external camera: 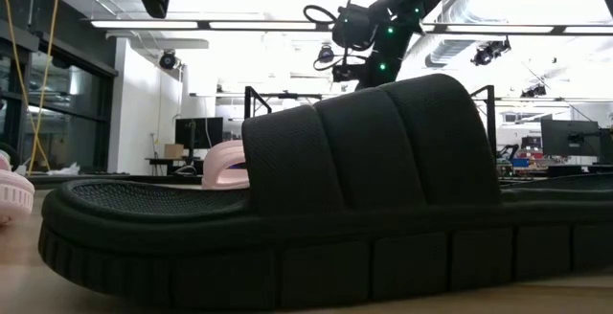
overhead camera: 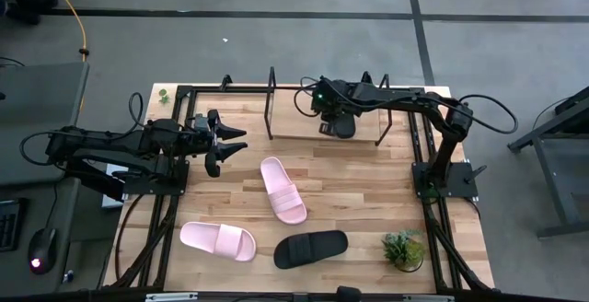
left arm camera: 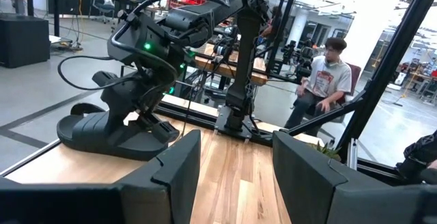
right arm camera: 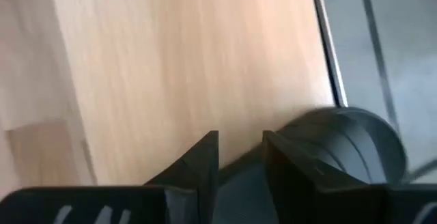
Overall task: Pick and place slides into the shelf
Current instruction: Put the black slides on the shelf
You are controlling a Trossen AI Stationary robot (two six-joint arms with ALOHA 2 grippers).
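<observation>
My left end effector hung open and empty over the left side of the surface. Pink slide lay front-left, second pink slide mid-surface, black slide front-center. My right end effector sat at the shelf along the back edge, fingers closed on the second black slide, which rested on the shelf board. Small plant front-right.

- No text, label, brand, number or sign can be read in any of the four views.
- The seated person's shirt carries a print, too small to make out.
</observation>
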